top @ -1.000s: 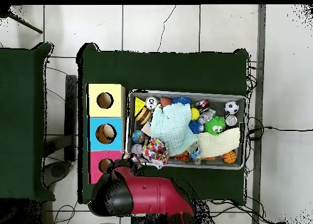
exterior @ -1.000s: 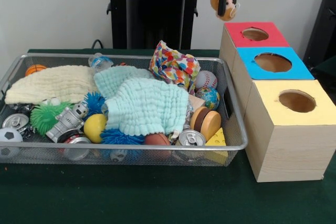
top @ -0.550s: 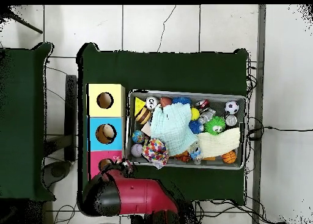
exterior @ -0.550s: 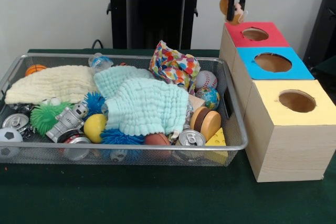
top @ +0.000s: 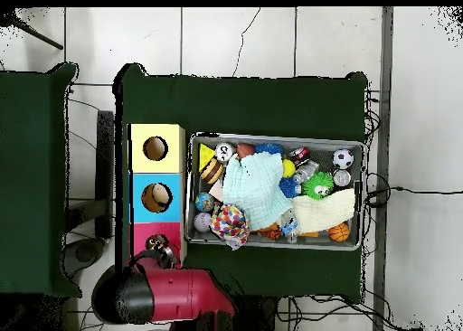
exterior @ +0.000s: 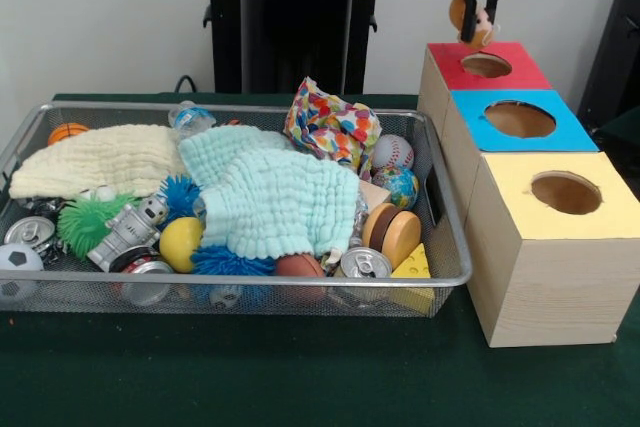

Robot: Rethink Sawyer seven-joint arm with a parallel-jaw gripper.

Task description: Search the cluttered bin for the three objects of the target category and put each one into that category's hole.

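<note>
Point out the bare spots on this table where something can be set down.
Green cloth in front of the wire bin and yellow box is bare. The bin is packed full; the boxes sit tight against it.

Arm above the hand [exterior: 481, 19] cut off at top edge, toys buried under mint cloth [exterior: 280, 197], held toy [exterior: 466, 15] partly masked

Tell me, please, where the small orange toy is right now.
In the front view, the orange toy hangs in the end effector just above the red box's hole.
</note>
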